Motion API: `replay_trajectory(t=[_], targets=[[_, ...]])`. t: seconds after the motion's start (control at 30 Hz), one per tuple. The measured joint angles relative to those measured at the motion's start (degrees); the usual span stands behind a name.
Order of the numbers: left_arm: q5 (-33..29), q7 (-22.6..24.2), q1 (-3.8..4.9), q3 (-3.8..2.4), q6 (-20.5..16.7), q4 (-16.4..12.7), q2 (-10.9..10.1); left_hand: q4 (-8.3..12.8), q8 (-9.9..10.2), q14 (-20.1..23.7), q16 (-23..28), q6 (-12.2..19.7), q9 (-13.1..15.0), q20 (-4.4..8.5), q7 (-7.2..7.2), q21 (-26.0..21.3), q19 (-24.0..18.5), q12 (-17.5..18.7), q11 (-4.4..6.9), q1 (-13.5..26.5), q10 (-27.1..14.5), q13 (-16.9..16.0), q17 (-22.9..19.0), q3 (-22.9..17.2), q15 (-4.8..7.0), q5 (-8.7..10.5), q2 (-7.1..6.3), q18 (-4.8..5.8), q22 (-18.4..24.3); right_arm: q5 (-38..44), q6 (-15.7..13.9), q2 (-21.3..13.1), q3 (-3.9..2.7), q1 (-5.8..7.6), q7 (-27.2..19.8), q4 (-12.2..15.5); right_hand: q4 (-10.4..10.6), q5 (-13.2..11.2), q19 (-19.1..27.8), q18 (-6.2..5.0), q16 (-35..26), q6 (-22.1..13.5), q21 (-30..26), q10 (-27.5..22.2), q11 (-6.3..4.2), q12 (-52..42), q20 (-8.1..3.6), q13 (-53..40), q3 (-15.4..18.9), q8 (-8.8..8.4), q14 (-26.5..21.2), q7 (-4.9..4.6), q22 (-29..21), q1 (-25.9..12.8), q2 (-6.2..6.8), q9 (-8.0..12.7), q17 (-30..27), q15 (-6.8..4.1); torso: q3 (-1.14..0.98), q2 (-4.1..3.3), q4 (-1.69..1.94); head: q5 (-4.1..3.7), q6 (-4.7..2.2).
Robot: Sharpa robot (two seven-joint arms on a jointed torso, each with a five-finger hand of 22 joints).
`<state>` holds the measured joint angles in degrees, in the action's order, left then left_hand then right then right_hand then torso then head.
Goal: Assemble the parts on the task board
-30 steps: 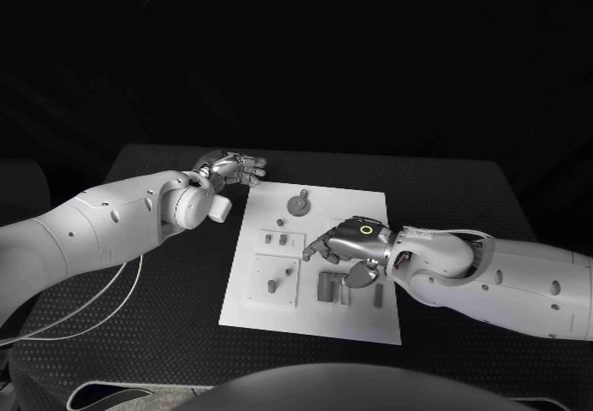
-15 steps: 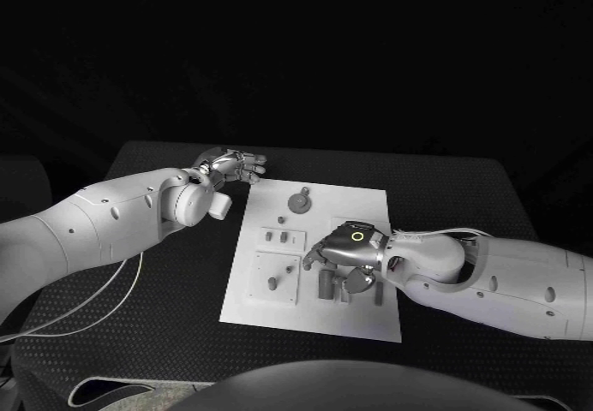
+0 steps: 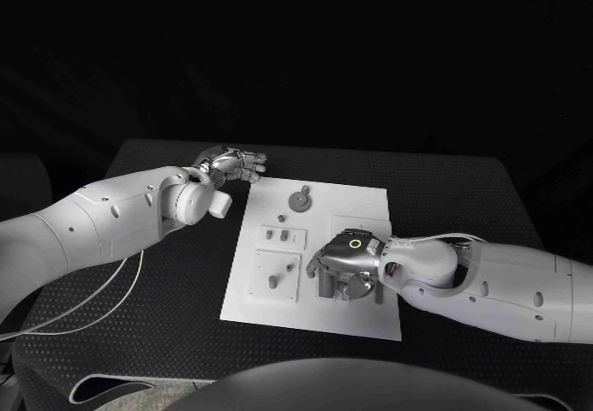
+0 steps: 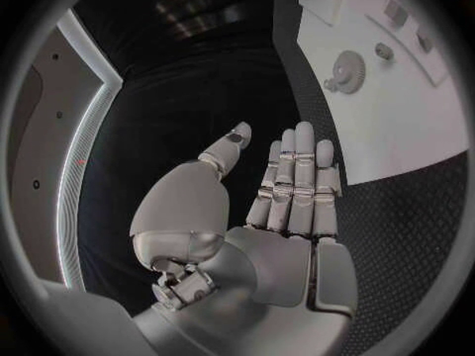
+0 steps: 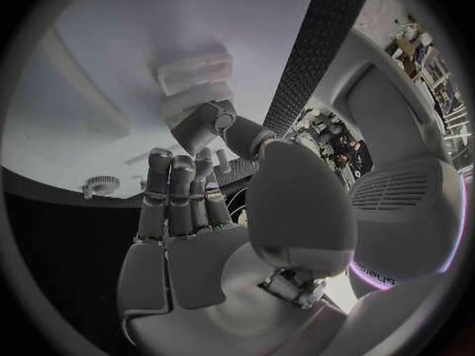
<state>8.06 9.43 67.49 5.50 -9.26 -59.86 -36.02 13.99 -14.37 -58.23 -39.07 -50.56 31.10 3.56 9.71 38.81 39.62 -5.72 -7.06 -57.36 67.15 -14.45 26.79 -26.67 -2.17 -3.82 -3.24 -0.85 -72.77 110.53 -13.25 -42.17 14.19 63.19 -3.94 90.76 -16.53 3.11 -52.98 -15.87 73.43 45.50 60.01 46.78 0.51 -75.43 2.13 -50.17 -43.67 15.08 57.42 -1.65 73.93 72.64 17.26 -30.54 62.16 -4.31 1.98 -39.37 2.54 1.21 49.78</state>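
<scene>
Parts sit in the near-right bit of the task board, right under the right robot hand hovering fingers-down and empty-looking, so it's way closer than the open left robot hand off past the far-left corner.

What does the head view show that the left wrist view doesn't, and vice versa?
Head view alone: the right hand over the task board, above the upright parts, plus the raised blocks with small parts.
Left wrist view alone: the inner side of the left hand, fingers straight and close together, holding nothing.
Both: the left hand beside the board's far corner, the gear and the black table.
</scene>
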Motion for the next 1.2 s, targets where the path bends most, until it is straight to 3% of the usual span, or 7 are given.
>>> replay_trajectory(t=[0.57, 0.8, 0.93, 1.2], targets=[[0.0, 0.0, 0.0, 0.06, 0.0, -0.1, -0.2, 0.0, 0.0, 0.0, 0.0, 0.0, 0.0, 0.0, 0.0, 0.0, 0.0, 0.0, 0.0, 0.0, 0.0, 0.0, 0.0, 0.0, 0.0, 0.0, 0.0, 0.0, -0.1, 0.1, 0.6, 0.2, -0.2, -0.59, -0.2, -0.4, 0.1, 0.0, -0.2, 0.01, 0.8, 1.2, 0.4, 0.0, 0.0, -0.7, 0.21, 0.4, -1.8, 0.84, 0.0, -0.31, 0.2, 0.0, 0.0, -0.4, -0.5, 0.0, -0.02, 0.0, -0.1, 0.13, 0.21], [0.0, 0.0, 0.0, 0.07, 0.0, 0.0, -0.2, 0.0, 0.0, 0.0, 0.0, 0.0, 0.0, 0.0, 0.0, 0.0, 0.0, 0.0, 0.0, 0.0, 0.0, 0.0, 0.0, 0.0, 0.0, 0.0, 0.0, 0.0, 0.0, 0.1, 0.5, 0.2, -0.15, -0.67, -0.6, -0.5, 0.6, 0.0, -0.9, 0.04, 1.8, 5.7, 1.1, 0.0, -0.01, -1.5, -0.02, 0.8, -3.9, 3.25, 0.0, -1.57, 0.4, 0.0, -0.71, -1.3, -0.9, 0.0, -0.03, 0.0, -0.12, 0.09, 0.22], [0.0, 0.0, 0.0, 0.08, 0.0, 0.0, -0.2, 0.0, 0.0, 0.0, 0.0, 0.0, 0.0, 0.0, 0.0, 0.0, 0.0, 0.0, 0.01, 0.0, 0.0, 0.0, 0.1, 0.0, 0.0, 0.0, 0.0, 0.0, 0.0, 0.1, 0.4, 0.2, -0.15, -0.68, -0.6, -0.8, 0.6, 0.0, -1.2, 0.72, 2.5, 8.1, 1.4, 0.3, -0.32, -2.2, -0.31, 1.2, -4.9, 4.15, 0.0, -2.4, 0.6, -0.3, -1.09, -1.6, -1.3, 0.01, -0.03, 0.0, -0.12, 0.06, 0.22], [0.0, -0.1, 0.0, 0.09, 0.0, 0.0, -0.2, 0.0, 0.0, 0.0, 0.0, 0.0, 0.0, 0.0, 0.0, 0.0, 0.0, 0.0, 0.01, 0.0, 0.0, 0.0, 0.1, 0.0, 0.0, 0.0, 0.0, 0.0, -0.1, 0.4, -0.2, 0.3, -0.15, -0.71, -0.5, -0.9, 0.7, 0.0, -1.6, 0.78, 2.9, 9.6, 1.9, 0.7, -0.65, -2.4, -0.71, 1.6, -5.2, 4.9, 0.2, -2.09, 0.6, -0.5, -1.69, -1.8, -1.8, -0.15, -0.03, 0.0, -0.09, -0.03, 0.22]])
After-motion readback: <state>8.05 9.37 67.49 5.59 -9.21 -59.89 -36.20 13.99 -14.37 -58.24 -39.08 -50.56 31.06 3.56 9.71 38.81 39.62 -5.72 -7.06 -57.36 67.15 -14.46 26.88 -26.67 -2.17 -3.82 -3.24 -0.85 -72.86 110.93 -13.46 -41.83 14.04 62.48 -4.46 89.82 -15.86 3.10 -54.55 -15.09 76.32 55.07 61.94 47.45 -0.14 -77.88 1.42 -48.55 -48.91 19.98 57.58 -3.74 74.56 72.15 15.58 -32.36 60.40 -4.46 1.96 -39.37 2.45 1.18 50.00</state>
